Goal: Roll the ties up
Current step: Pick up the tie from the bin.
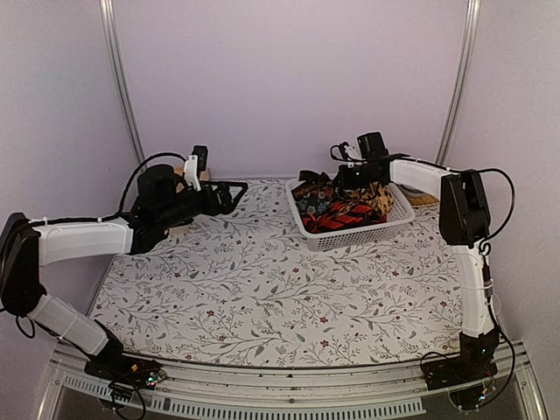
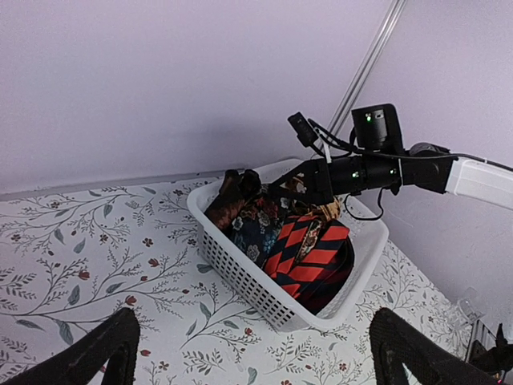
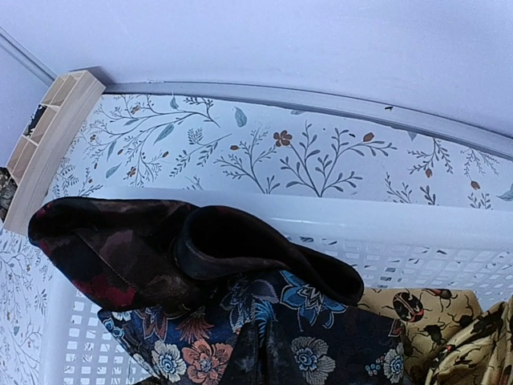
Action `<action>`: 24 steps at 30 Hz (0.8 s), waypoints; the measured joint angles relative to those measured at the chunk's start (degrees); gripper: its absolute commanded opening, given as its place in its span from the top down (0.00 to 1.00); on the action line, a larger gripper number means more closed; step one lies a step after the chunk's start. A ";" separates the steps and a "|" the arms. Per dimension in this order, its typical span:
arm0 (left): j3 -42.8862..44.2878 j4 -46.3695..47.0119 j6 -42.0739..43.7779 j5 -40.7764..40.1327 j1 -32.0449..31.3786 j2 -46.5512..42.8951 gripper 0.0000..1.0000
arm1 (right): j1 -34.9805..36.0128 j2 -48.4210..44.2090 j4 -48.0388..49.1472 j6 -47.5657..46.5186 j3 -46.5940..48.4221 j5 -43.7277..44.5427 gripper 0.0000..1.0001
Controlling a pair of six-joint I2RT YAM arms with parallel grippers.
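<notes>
Ties (image 1: pixel 332 210), floral, red-black and yellow fabric, bunch in the white plastic mesh basket (image 1: pixel 350 238) right under my right gripper (image 1: pixel 343 181). Its jaws are nearly shut. My left gripper (image 1: pixel 238 192), spread wide, sits well off.

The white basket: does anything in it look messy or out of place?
Yes. The ties lie in a loose, tangled heap in the basket, none neatly rolled as far as I can see. One dark tie sticks up near a far corner, still inside the basket.

A white mesh basket (image 1: pixel 350 236) sits right of centre on the floral bench (image 1: pixel 262 297); a wooden tray (image 3: pixel 48 132) lies by the back wall.
</notes>
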 measured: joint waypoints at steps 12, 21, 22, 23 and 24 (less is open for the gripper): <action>-0.90 -4.68 2.34 -4.07 0.00 -5.05 0.00 | 0.00 -0.96 2.91 0.00 -3.39 -1.16 1.00; -3.78 -8.04 2.54 -6.16 0.00 -6.82 0.00 | -0.02 -9.92 3.39 0.24 -16.48 3.30 1.00; -3.93 -8.70 2.56 -6.38 0.00 -7.04 0.00 | -0.11 -11.26 3.04 0.20 -16.74 3.76 1.00; -4.02 -9.07 2.62 -6.58 0.00 -7.26 0.00 | -0.33 -12.33 3.04 0.17 -16.74 4.22 1.00; -4.07 -9.35 2.84 -6.71 0.00 -7.56 0.00 | -0.52 -13.68 3.08 0.22 -16.61 4.68 1.00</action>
